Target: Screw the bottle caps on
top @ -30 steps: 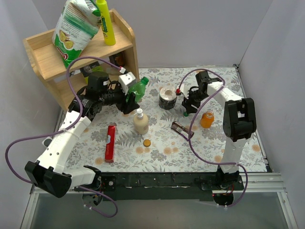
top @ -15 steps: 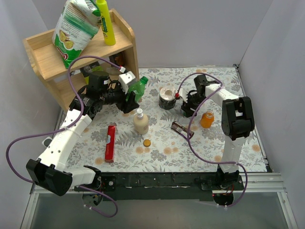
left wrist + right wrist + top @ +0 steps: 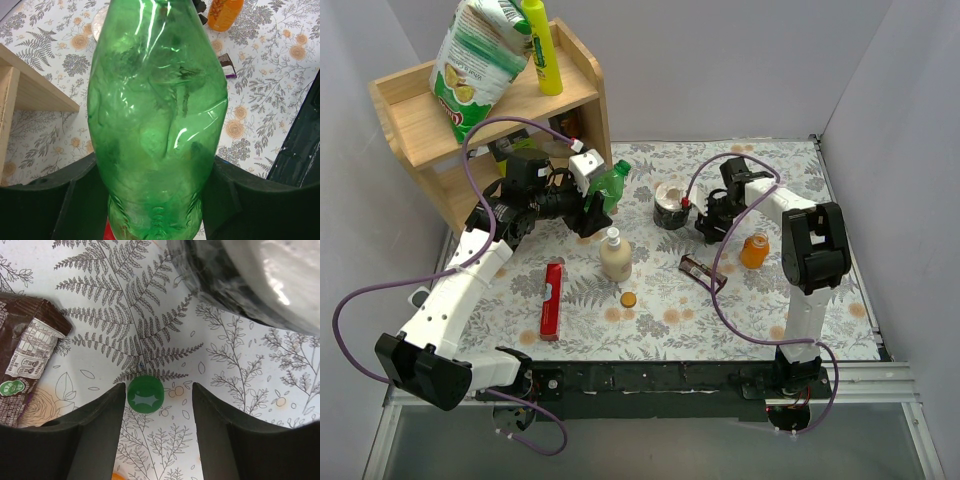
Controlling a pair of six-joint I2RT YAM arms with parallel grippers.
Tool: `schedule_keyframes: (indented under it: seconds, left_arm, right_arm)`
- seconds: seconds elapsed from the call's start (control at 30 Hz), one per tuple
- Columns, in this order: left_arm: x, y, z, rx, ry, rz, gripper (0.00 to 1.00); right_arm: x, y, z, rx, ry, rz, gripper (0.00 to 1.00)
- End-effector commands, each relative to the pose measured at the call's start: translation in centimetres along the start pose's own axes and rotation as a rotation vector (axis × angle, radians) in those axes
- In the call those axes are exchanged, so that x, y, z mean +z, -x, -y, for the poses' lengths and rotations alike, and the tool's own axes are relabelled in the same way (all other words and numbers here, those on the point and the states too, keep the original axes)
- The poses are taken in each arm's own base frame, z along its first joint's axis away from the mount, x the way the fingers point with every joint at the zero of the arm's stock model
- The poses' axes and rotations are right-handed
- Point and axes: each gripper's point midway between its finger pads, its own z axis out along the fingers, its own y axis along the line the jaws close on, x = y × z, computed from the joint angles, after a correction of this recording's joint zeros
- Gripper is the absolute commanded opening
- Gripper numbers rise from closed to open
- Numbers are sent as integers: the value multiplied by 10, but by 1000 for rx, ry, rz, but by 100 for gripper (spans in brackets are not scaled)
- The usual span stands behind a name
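My left claw [image 3: 592, 207] clasps the green bottle [image 3: 611, 185] near the desk's [image 3: 800, 300] far-left corner, while my right claw [image 3: 159, 391] hangs unclenched astride the green cap [image 3: 145, 395].

Your left arm [image 3: 460, 290] reaches toward the back left, and your left claw [image 3: 594, 208] is clamped on the green bottle [image 3: 157, 115] (held at a tilt). Your right arm [image 3: 817, 250] folds inward; your right claw [image 3: 157, 400] points down, fingers parted.
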Motion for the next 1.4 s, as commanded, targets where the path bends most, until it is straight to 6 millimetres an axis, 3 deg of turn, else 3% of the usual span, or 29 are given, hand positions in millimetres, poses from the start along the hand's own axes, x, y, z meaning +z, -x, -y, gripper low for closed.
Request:
schedule_keyframes:
  seconds: [0.0, 0.47, 0.87, 1.03, 1.1, 1.13, 1.17, 1.23, 1.27, 1.37]
  left_arm:
    - [-1, 4, -3, 5, 14, 18, 0]
    - [1, -2, -3, 3, 11, 13, 0]
    - [9, -15, 6, 34, -61, 0, 0]
    - [13, -19, 10, 42, -87, 12, 0]
    - [13, -18, 14, 57, -104, 23, 0]
    - [16, -23, 17, 62, -118, 18, 0]
    - [15, -24, 20, 104, -131, 26, 0]
    - [17, -33, 26, 126, -170, 22, 0]
    - [18, -37, 28, 154, -183, 21, 0]
    - [23, -46, 37, 186, -232, 43, 0]
  right_arm:
    - [8, -6, -5, 0, 8, -19, 62]
    - [10, -13, -5, 16, 3, -54, 57]
    - [7, -20, -12, 27, 24, -92, 47]
    - [-4, -14, -15, 26, 45, -91, 34]
    - [-23, 2, -11, 23, 18, -60, 32]
    - [-34, 6, -22, 39, 43, -54, 31]
    - [-56, 28, -27, 18, 23, 5, 31]
    - [-85, 50, -46, 18, 42, 61, 31]
    - [-112, 74, -55, -8, 18, 139, 31]
    - [-164, 128, -87, -63, 3, 284, 31]
